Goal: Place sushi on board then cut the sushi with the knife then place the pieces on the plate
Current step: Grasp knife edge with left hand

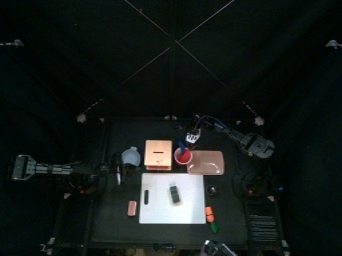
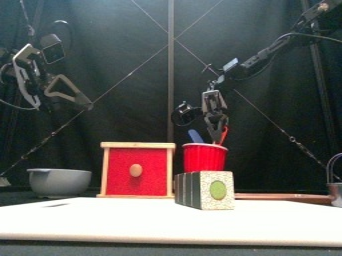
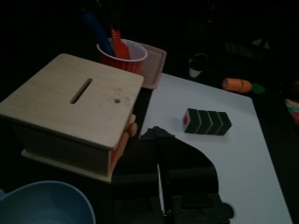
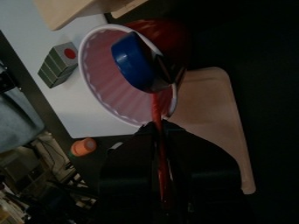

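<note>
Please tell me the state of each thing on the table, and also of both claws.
sushi roll: whole, lying on the white board.
red cup: upright, blue knife inside.
red knife: in the cup, gripped by the right claw.
box drawer: shut.
blue-grey bowl: upright.
pink tray: bare.
left claw: closed, empty, raised.

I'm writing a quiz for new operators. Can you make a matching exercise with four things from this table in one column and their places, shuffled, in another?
Things:
1. sushi
2. bowl
3. red knife
4. box

Places:
A. between bowl and cup
B. on the white board
C. in the right gripper
D. beside the box, on the side away from the cup

Pairs: 1-B, 2-D, 3-C, 4-A.
</note>
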You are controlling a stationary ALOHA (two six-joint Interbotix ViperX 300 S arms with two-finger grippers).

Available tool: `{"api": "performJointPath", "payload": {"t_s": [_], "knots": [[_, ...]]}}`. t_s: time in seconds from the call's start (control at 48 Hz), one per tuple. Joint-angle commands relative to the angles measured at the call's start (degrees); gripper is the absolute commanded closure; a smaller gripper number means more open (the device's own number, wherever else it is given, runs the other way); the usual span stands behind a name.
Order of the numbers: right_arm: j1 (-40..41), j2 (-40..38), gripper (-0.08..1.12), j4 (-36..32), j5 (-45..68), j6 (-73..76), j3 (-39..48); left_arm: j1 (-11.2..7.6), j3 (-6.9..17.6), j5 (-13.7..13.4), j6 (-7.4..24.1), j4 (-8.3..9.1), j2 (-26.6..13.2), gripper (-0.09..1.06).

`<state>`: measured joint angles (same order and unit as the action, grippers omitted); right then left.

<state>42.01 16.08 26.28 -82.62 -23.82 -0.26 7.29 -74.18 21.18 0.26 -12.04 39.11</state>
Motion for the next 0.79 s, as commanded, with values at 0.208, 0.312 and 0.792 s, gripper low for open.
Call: {"api": "performJointPath", "payload": {"t_s": [0.208,0.312,0.792], "knots": [[-1.41,-1.67,0.64,-0.09,-0.70,0.97,-1.05,0.09,0.62,0.26,0.09,0.09,-0.09,0.96],[-1.67,-1.76,0.64,-0.44,-1.41,3.16,-1.93,0.00,0.62,0.35,0.09,0.09,-0.09,0.96],[-2.29,-3.43,0.64,-1.58,-2.72,4.92,-3.69,0.00,0.62,0.35,0.09,0.09,-0.09,0.96]]}}
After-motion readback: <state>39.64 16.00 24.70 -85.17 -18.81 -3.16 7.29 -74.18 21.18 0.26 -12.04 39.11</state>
